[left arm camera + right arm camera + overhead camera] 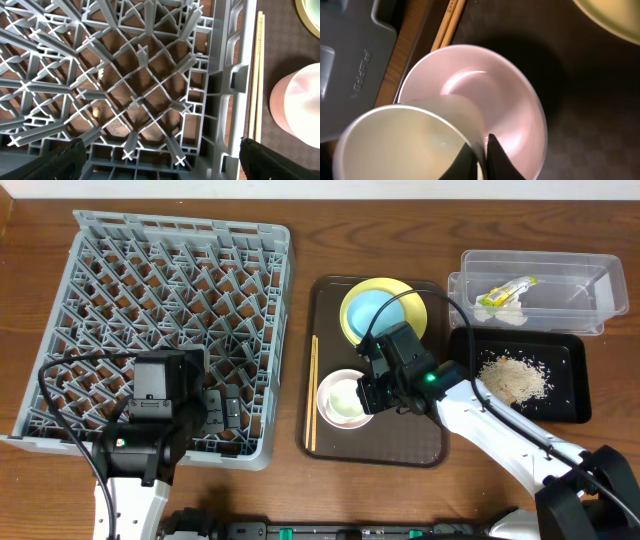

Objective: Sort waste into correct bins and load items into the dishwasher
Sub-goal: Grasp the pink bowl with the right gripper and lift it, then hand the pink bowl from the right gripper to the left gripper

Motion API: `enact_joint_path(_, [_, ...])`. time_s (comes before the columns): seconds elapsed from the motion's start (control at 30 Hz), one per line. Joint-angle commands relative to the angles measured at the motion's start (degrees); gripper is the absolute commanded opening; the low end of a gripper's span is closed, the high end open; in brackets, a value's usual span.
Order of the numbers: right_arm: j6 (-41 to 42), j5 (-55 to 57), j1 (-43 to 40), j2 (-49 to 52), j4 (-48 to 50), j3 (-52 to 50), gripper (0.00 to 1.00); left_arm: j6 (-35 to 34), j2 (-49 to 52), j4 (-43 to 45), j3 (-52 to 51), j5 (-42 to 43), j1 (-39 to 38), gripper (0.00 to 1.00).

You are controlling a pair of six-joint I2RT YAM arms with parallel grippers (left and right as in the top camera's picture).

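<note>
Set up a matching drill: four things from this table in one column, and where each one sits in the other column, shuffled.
1. snack wrapper
2. rice crumbs
3. light blue bowl
4. white cup

A. on the yellow plate
B. in the pink bowl
C. in the clear tub
D. in the black tray

Pairs: 1-C, 2-D, 3-A, 4-B

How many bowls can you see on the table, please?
2. The light blue bowl sits on the yellow plate; the pale pink bowl, nearer the chopsticks, has the white cup tilted in it. None seems hidden.
</note>
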Motion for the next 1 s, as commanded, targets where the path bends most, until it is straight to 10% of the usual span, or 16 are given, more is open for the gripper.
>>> enact_joint_path(0.0, [1.0, 0.7, 0.2, -0.9, 0.4, 0.4, 0.01, 0.5, -0.2, -0.2, 1.2, 0.6, 0.2, 0.98])
enact_joint_path(0.33, [0.1, 0.2, -9.5, -11.7, -5.1, 7.4, 0.01, -7.5, -0.1, 1.7, 1.2, 5.5, 0.2, 0.98])
enact_joint_path(0.97, [12.3, -43.2, -16.2, -7.1, 16.0, 7.4, 0.01, -33.0, 18.1, 47.5, 1.2, 68.9, 0.2, 0.98])
